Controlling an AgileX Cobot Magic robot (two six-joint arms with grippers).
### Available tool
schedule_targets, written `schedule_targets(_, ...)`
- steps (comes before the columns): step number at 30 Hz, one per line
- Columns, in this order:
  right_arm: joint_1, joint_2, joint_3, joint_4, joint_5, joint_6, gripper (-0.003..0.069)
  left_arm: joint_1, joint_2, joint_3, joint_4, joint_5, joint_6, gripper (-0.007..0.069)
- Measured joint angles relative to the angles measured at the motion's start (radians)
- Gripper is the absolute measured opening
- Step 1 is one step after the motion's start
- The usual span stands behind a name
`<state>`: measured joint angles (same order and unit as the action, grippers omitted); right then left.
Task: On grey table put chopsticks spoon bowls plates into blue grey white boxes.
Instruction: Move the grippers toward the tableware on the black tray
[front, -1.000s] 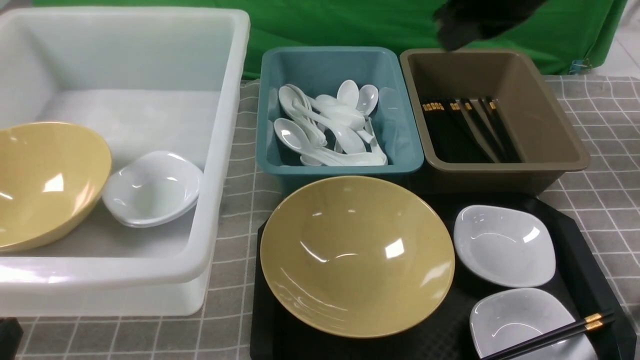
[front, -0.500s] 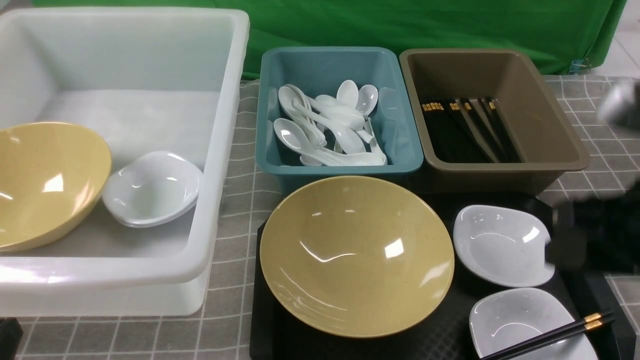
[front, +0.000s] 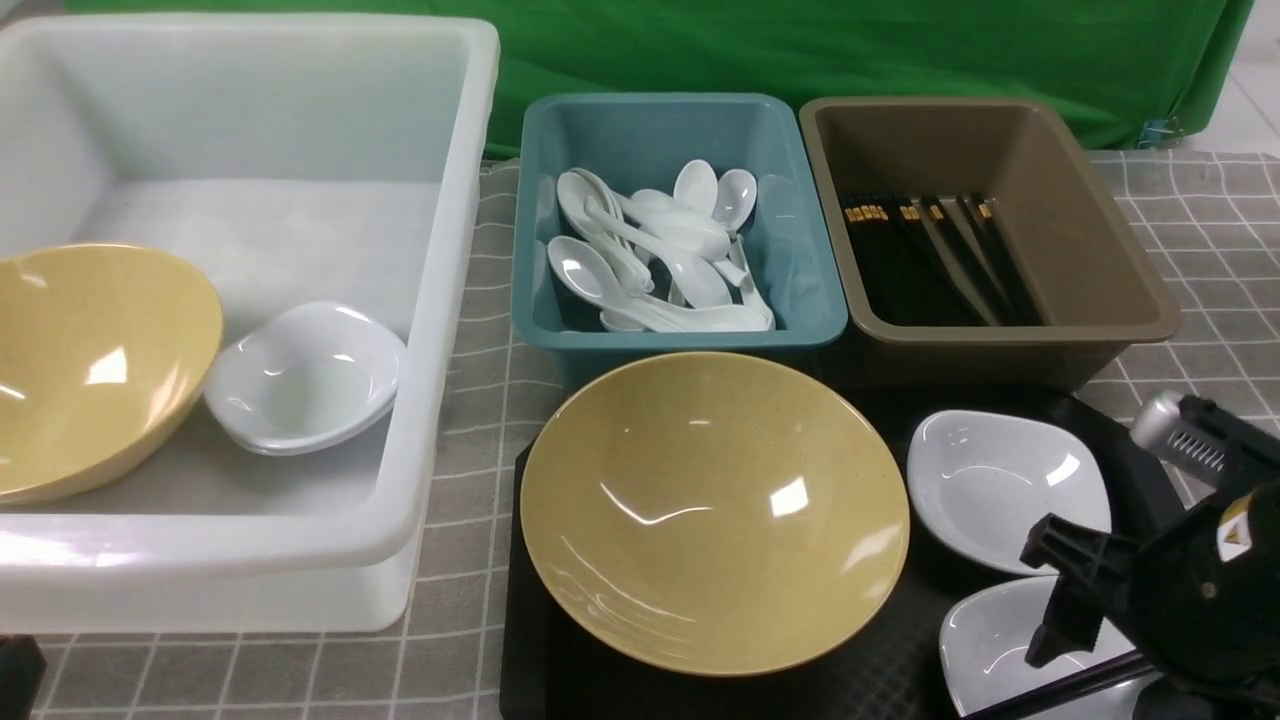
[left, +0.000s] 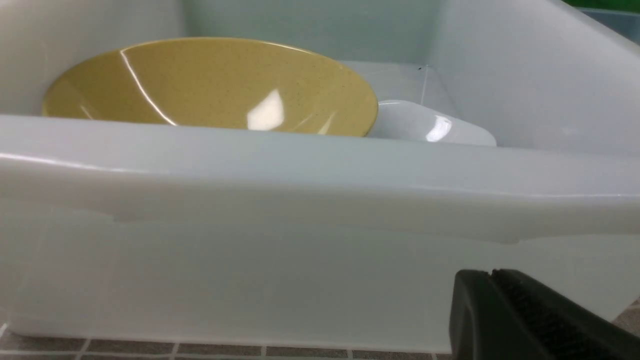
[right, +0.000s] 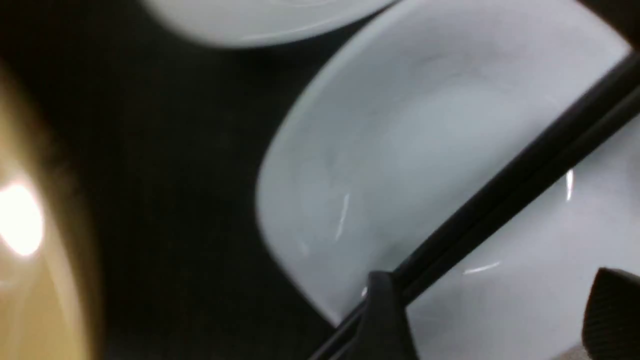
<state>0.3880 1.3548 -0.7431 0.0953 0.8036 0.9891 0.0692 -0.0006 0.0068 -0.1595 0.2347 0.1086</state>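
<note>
Right gripper (front: 1050, 600) had been swung down from the back, jaws spread wide, over the thin black chopsticks (right: 500, 200) laid across the nearest small glossy white dish (front: 985, 640), so they looked propped clear of the flat black tray (front: 895, 660) for pinching. Left gripper (left: 492, 300) was parked pinched shut beside the big translucent white tub (left: 320, 165). Open headroom was seen over the far brownish-grey plastic box (front: 1010, 333), rim aside.

green cloth backdrop (front: 800, 45): creased | floor (front: 1258, 95): pale tiles, far right
</note>
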Motion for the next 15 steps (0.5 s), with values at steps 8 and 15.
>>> schedule_targets(8,0.0,0.115,0.0,-0.014,-0.014,0.113,0.0488,0.0,0.0,0.0,0.0,0.0,0.0,0.0018)
schedule_targets(15,0.0,0.175,0.0,-0.017,-0.051,0.141,0.0486,0.0,0.0,0.0,0.0,0.0,0.0,0.0018)
